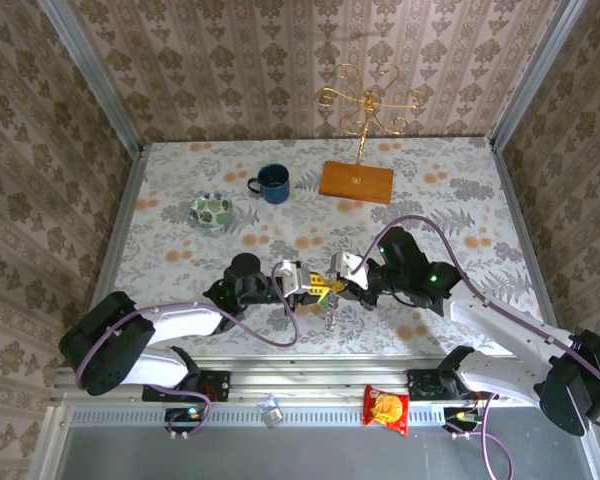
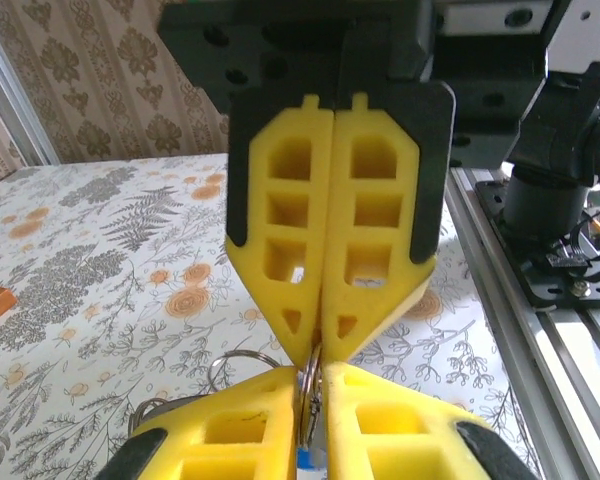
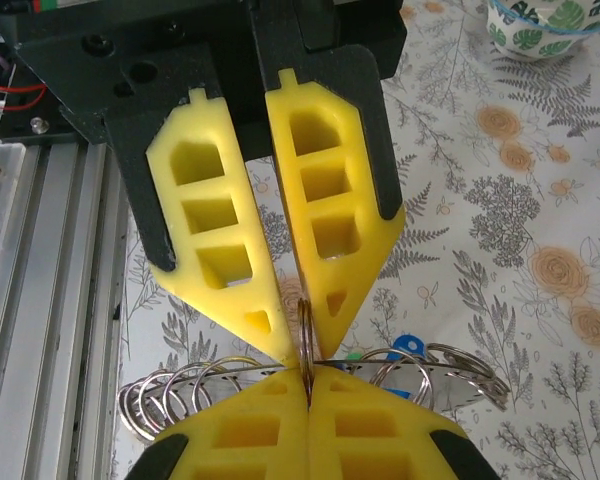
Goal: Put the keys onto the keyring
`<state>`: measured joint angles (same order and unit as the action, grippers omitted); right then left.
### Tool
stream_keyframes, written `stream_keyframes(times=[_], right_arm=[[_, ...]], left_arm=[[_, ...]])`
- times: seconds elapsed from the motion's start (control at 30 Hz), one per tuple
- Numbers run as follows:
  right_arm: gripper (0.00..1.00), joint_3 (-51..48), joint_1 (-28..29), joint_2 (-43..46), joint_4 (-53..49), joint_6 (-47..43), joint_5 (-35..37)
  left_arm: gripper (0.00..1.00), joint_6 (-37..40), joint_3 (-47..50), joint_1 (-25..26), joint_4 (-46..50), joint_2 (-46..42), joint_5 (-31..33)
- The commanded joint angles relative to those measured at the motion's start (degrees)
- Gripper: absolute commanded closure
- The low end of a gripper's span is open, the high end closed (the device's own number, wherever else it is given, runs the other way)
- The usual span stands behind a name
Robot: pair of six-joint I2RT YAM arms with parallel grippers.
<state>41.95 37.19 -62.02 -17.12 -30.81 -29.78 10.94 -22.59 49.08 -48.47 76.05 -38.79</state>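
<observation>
Right gripper [image 2: 321, 345] seemingly pinches keyring [image 2: 307, 393], left gripper still slightly open around it.

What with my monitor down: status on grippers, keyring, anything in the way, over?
Left gripper still slightly open and right gripper shut, tip to tip on silvery chain-like metal keyring. Small blue-tagged key at the ring, threading unclear. Nothing in the way.

On the top cam the keyring [image 1: 329, 308] is a tiny tangle where the two arms meet, too small for me to pick out any single key. Right wrist cam: the right gripper [image 3: 307, 382] covers the middle of the loops, the keys [image 3: 405, 345] are just a blue tag poking out, and the dish [image 3: 542, 24] is chopped by the top edge. Left wrist cam, the left gripper [image 2: 310, 388] hides nearly all of it, rest is blur
</observation>
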Motion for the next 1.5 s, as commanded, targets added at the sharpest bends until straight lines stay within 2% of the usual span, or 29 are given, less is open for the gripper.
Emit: stream_keyframes(times=[0.0,0.17,0.23,0.33,0.4,0.73,1.0,1.07,1.2,1.47], right_arm=[[1.0,4.33,0.97,-1.44,-6.89,-4.5,0.76],[1.0,5.95,1.44,-2.34,-8.17,-5.67,0.78],[1.0,5.49,1.47,-2.07,-7.49,-5.23,1.53],[0.82,3.05,1.4,-0.78,-5.96,-4.34,4.46],[0.77,0.84,1.27,0.41,-4.87,-4.22,6.39],[0.77,-0.2,1.29,0.54,-4.17,-2.82,6.05],[0.71,-5.27,0.95,4.57,2.05,-0.82,11.84],[0.65,-5.27,1.06,3.8,0.9,-1.17,11.32],[0.65,-3.46,1.56,0.81,-1.42,-1.48,7.99],[0.61,-6.74,2.17,1.4,11.43,5.08,1.23]], left_arm=[[0.86,4.0,-2.67,0.4,5.85,-1.64,-0.06],[1.0,6.87,-3.95,0.57,10.86,-2.68,-0.31],[1.0,7.16,-3.78,0.52,11.11,-2.93,-0.24],[1.0,7.34,-3.36,0.47,11.07,-3.51,-0.16],[1.0,7.43,-3.17,0.48,10.94,-3.72,-0.32],[1.0,7.61,-2.73,0.49,10.15,-4.23,-0.85],[1.0,3.48,-0.54,-0.57,3.65,-5.48,-2.44],[1.0,2.14,-0.27,-0.95,1.77,-5.26,-3.52],[1.0,-0.05,-0.13,-1.31,-1.57,-4.43,-4.47],[1.0,-4.81,0.95,-1.81,-9.21,-3.38,-4.01]])
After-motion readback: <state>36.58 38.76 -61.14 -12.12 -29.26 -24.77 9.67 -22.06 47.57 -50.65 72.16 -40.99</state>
